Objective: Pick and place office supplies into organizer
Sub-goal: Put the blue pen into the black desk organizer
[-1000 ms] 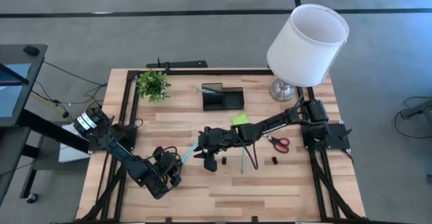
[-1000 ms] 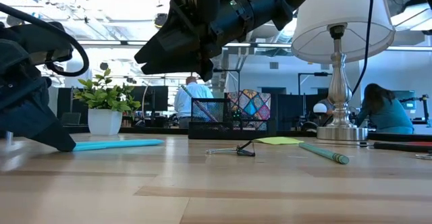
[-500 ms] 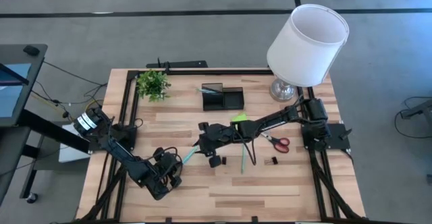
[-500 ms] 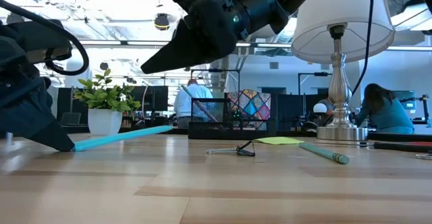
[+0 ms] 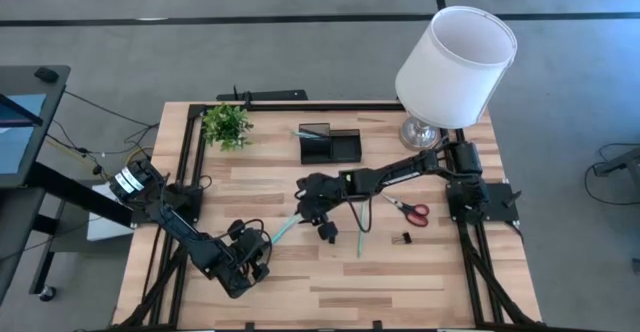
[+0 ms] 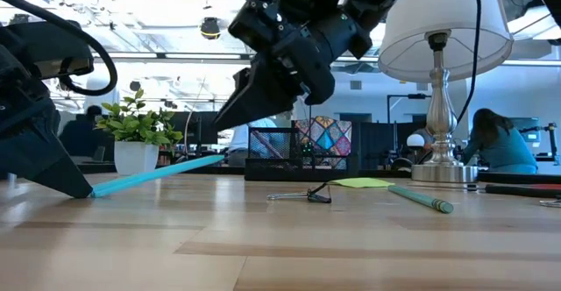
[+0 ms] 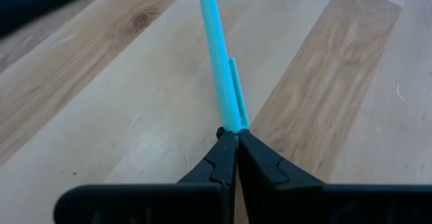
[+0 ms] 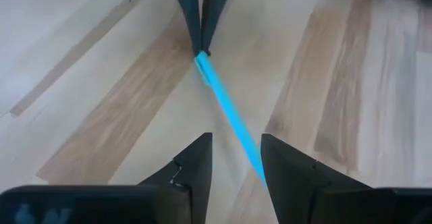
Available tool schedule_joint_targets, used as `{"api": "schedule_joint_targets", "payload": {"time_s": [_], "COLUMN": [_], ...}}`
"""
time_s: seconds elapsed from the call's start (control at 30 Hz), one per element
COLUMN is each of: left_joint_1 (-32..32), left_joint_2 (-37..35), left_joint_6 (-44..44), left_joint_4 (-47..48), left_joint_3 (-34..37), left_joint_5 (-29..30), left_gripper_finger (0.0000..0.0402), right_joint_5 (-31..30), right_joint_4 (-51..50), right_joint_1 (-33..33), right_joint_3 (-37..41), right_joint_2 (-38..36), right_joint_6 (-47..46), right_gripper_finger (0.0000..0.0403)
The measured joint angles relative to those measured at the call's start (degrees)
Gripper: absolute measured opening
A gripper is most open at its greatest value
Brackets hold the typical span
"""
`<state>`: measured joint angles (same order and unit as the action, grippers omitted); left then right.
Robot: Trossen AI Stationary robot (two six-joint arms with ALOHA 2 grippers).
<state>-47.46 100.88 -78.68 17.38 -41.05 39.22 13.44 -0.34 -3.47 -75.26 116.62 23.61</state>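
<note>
The teal pen [image 5: 284,228] lies slanted near the middle of the bench [image 5: 300,282], a little toward the front edge, with one end lifted off the wood. The left tool [image 5: 266,240] is clamped together on the lower end of this pen; in the left wrist view its two fingers [image 7: 226,158] meet around the pen's tip. The right tool [image 5: 303,212] hangs over the raised end, its fingers apart, and in the right wrist view the pen passes between them; I cannot tell if they touch it.

The black organizer [image 5: 330,144] stands near the back edge of the bench, between the potted plant [image 5: 227,124] and the lamp [image 5: 452,57]. A green pen [image 5: 359,239] and a black binder clip [image 5: 328,232] lie just beside the right tool. The red-handled scissors [image 5: 408,209] and a second clip [image 5: 404,238] lie toward the right edge.
</note>
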Motion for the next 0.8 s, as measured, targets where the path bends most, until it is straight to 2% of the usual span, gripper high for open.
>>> {"api": "schedule_joint_targets", "payload": {"time_s": [0.17,0.3,0.47,0.53,0.8], "left_joint_1": [0.00,0.00,0.00,0.00,0.00], "left_joint_2": [-0.02,-0.02,-0.04,-0.04,-0.04], "left_joint_6": [0.08,0.09,-0.62,-0.76,-1.02], "left_joint_4": [0.05,0.08,0.55,0.55,0.64], "left_joint_3": [-0.01,-0.01,-0.05,-0.05,-0.03], "left_joint_5": [-0.02,-0.03,-0.27,-0.30,-0.38], "left_gripper_finger": [0.0000,0.0000,0.0000,0.0000,0.0000], "right_joint_5": [0.13,0.21,-0.56,-2.46,0.69], "right_joint_4": [0.56,3.49,1.28,3.69,-5.81], "right_joint_1": [0.24,-0.22,-0.57,-0.52,0.72], "right_joint_3": [0.00,-0.41,-4.66,-7.10,-12.77], "right_joint_2": [0.21,3.83,7.98,9.62,14.32], "right_joint_6": [2.25,3.51,3.50,4.27,3.89], "right_gripper_finger": [0.0128,0.0132,0.0134,0.0131,0.0122]}}
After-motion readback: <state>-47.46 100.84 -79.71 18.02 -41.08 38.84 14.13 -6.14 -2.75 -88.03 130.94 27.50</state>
